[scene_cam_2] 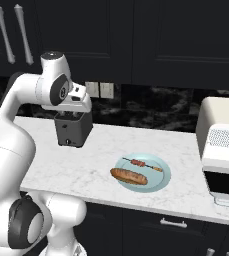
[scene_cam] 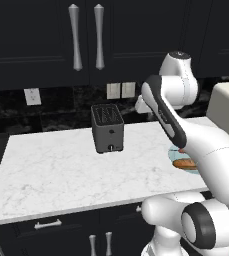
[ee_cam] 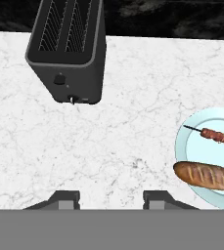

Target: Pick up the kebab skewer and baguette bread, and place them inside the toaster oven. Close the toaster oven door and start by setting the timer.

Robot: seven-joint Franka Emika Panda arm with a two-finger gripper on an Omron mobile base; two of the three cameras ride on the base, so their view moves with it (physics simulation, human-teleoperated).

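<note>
Nothing is being carried yet, so the first step, fetching the food, is judged to be only beginning: the white arm's two-finger gripper [ee_cam: 111, 199] is hanging above the white marble countertop [ee_cam: 133, 132] with its two dark finger tips standing well apart and holding nothing. Nearest to it in the hand view, at about three o'clock from the gap between the jaws, the short golden-brown baguette bread with lighter slashes [ee_cam: 206, 175] is lying across the near part of a pale blue round plate [ee_cam: 182, 141]; just beyond it on the same plate, at about two o'clock, the kebab skewer, a thin stick with small reddish-brown chunks [ee_cam: 215, 135], is resting apart from the loaf. Neither is lying between the fingers; both are sitting off to the side, well clear of the tips. Farther off, at about eleven o'clock, a small dark grey slot toaster [ee_cam: 69, 53] is standing upright on the marble. In the right base view the boxy cream-white toaster oven [scene_cam_2: 221, 150] is waiting at the far right end of the counter, at three o'clock from the plate. The next move is calling for a swing toward the plate, a descent over one item, and jaws turned across its length.
</note>
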